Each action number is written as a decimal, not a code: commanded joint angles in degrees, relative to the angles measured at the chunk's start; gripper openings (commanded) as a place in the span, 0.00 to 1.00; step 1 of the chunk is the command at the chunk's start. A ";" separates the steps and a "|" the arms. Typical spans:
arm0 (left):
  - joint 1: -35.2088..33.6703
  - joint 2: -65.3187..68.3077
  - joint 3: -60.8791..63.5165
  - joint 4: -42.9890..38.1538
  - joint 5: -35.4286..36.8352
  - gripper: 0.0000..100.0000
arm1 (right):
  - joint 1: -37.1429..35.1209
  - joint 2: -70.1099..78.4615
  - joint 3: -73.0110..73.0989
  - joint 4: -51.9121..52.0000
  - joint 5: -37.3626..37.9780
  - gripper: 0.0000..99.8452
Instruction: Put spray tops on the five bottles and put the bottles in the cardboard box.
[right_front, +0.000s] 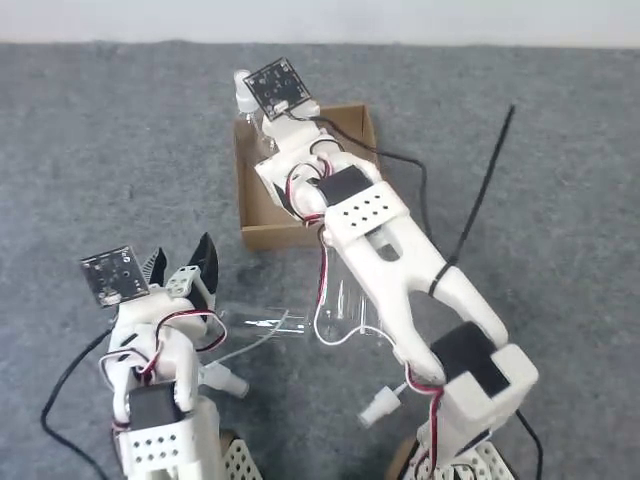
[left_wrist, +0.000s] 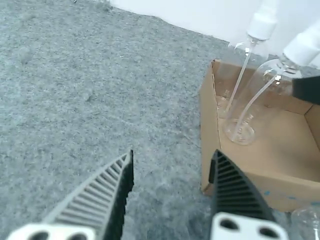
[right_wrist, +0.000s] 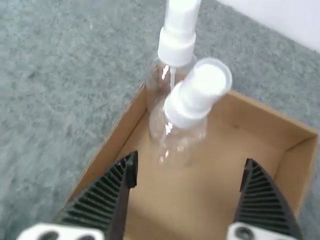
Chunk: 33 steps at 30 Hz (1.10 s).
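One cardboard box (right_front: 272, 238). Two bottles with spray tops stand inside it: far bottle (right_wrist: 167, 70), near bottle (right_wrist: 180, 127). On the tabletop (right_front: 120, 150), at least two uncapped bottles: left bottle (right_front: 262, 322), right bottle (right_front: 355, 305); exact number unclear. Two loose spray tops: first top (right_front: 226, 381), second top (right_front: 378, 408). Two grippers: left gripper (left_wrist: 173, 155), right gripper (right_wrist: 191, 159).

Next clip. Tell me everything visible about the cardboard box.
The cardboard box is a shallow, brown, open-topped tray with plain walls. It sits flat on the grey carpet. Two clear bottles with white spray tops stand together in one corner of it. The right claw hangs open above the box and does not touch it.
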<state>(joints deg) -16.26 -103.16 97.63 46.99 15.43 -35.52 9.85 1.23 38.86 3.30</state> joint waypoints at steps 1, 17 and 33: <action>-0.18 -1.23 -1.01 0.18 0.62 0.23 | -0.04 -8.48 -3.16 7.96 1.14 0.26; -0.09 -1.23 -1.01 -0.18 0.62 0.23 | 0.04 -19.30 -3.16 35.65 0.88 0.26; -0.09 -1.23 -1.01 -0.26 0.62 0.23 | 1.01 -22.20 -0.70 55.78 -1.93 0.26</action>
<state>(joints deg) -16.26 -103.16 97.63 46.99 15.43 -35.52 -8.35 1.23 92.66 3.38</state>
